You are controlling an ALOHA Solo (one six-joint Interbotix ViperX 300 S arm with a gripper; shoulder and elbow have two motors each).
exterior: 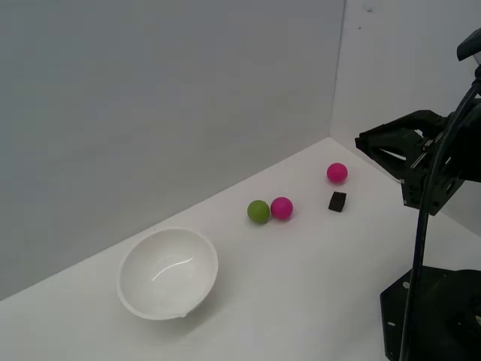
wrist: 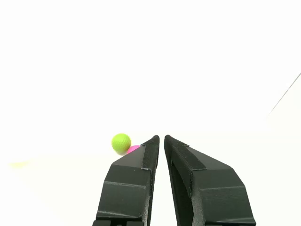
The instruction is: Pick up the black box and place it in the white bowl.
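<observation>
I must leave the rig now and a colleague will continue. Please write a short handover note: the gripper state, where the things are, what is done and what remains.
Gripper: shut, holding nothing, raised above the table at the exterior view's right.
Black box: on the table, untouched, just below the farther pink ball in the exterior view.
White bowl: at the exterior view's left, tilted, with nothing inside.
Green ball and second pink ball: touching, between box and bowl.
Done: nothing yet.
Left: open the gripper, descend on the box, grasp it, carry it past the balls, release it in the bowl.
</observation>
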